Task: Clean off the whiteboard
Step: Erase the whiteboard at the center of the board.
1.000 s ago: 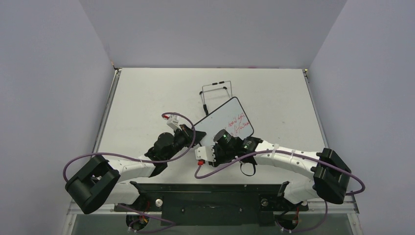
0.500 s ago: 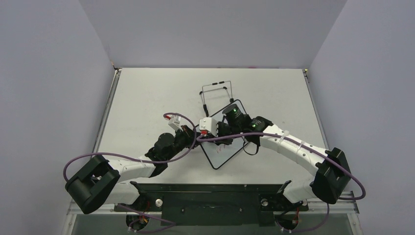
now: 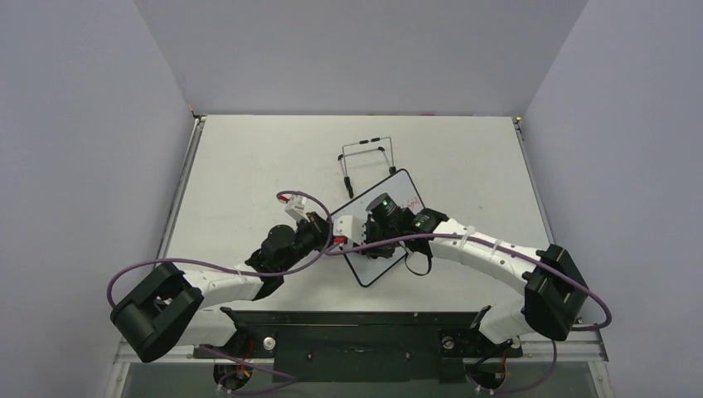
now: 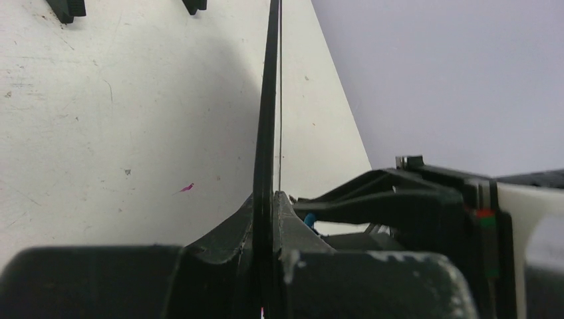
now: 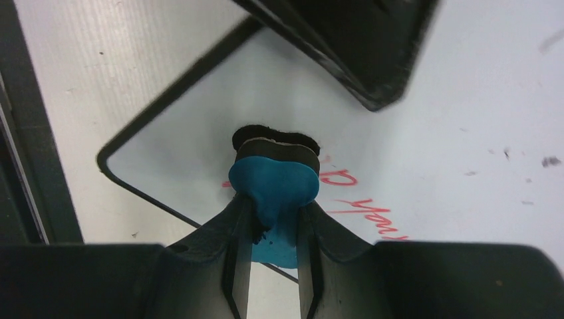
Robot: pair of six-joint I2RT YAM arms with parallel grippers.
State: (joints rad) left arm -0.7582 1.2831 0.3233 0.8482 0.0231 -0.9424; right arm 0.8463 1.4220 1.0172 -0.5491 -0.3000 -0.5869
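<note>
The whiteboard [image 3: 375, 271] is held as a diamond above the table, with red writing [image 3: 412, 204] near its right corner. My left gripper [image 3: 329, 230] is shut on the board's left corner. In the left wrist view the board [image 4: 266, 126] runs edge-on between the jaws of the left gripper [image 4: 266, 203]. My right gripper [image 3: 370, 236] hovers over the board's middle, shut on a blue eraser [image 5: 273, 181]. The eraser's black felt [image 5: 275, 135] presses on the whiteboard [image 5: 432, 126] just left of the red words [image 5: 369, 211]. The right gripper [image 5: 273, 209] pinches the eraser's sides.
A silver wire stand [image 3: 367, 156] stands just beyond the board's far corner. The left gripper's finger [image 5: 359, 46] juts in over the board in the right wrist view. Grey walls close the table on three sides.
The right gripper with the eraser swept from the board's near part up to about its middle, then came back a little. The left arm held still.
</note>
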